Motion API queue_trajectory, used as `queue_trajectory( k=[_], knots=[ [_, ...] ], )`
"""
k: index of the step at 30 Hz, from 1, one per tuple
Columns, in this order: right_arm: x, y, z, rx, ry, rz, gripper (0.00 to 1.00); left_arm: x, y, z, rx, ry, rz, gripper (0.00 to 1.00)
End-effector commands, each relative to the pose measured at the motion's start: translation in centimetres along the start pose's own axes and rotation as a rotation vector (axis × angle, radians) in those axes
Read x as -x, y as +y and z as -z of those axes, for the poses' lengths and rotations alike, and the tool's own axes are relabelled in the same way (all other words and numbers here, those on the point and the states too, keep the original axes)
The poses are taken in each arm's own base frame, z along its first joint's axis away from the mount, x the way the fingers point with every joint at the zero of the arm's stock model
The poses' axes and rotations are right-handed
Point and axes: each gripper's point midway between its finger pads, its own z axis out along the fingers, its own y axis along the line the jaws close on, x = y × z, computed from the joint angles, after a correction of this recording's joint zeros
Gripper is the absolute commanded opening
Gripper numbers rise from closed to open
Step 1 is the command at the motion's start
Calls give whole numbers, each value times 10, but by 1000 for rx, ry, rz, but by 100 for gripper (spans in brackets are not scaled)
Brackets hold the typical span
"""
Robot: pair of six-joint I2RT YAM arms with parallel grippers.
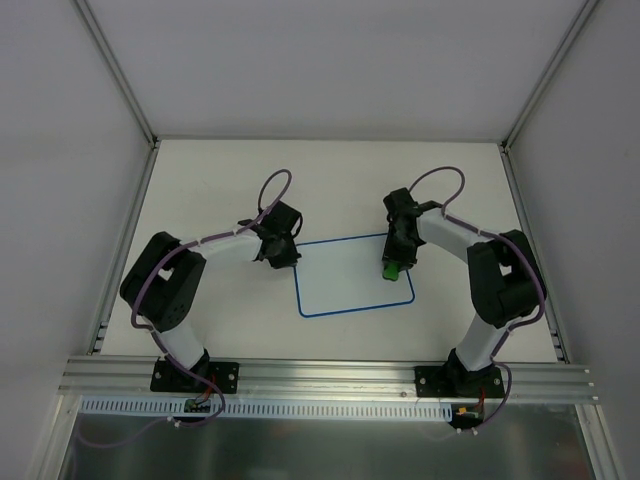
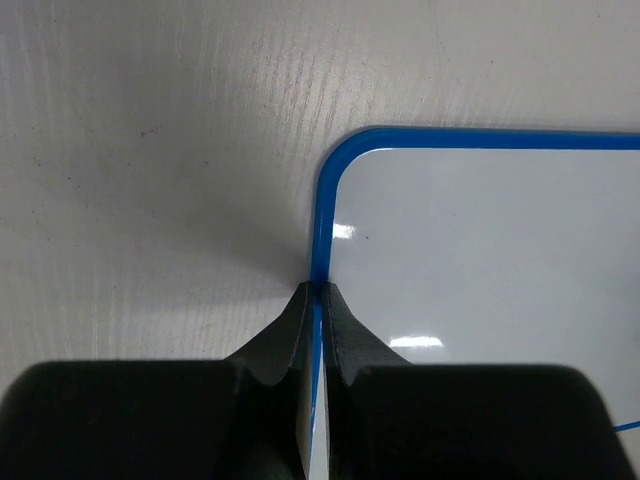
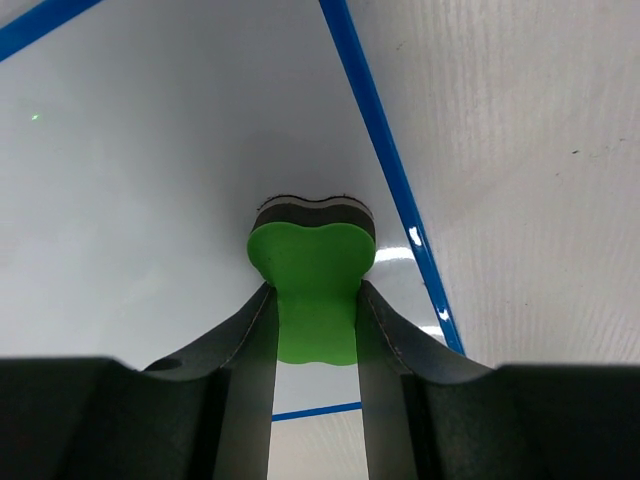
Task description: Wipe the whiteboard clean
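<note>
Whiteboard (image 1: 350, 285), glossy, blue-rimmed; left gripper (image 2: 318, 292) tight on its edge, right gripper (image 3: 316, 292) around lobed green eraser (image 3: 312, 255), seemingly felt-bottomed.

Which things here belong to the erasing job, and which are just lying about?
In the job:
whiteboard
green eraser
left gripper, pinching the board's edge
right gripper, holding the eraser

Not in the job:
table
aluminium rail along the near edge
</note>
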Motion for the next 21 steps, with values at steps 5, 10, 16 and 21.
queue_trajectory(
  k=[5, 10, 16, 21],
  knots=[
    [-6, -45, -4, -65, 27, -97, 0, -12, 33, -9, 131, 27, 10, 0],
    [-5, -61, -4, -75, 29, -139, 0, -8, 42, -6, 140, 21, 34, 0],
    [12, -62, 11, -55, -29, -111, 0, -6, 40, -5, 126, 28, 23, 0],
    [53, -83, 45, -73, -154, -101, 0, -1, 35, -1, 106, 20, 9, 0]
  ],
)
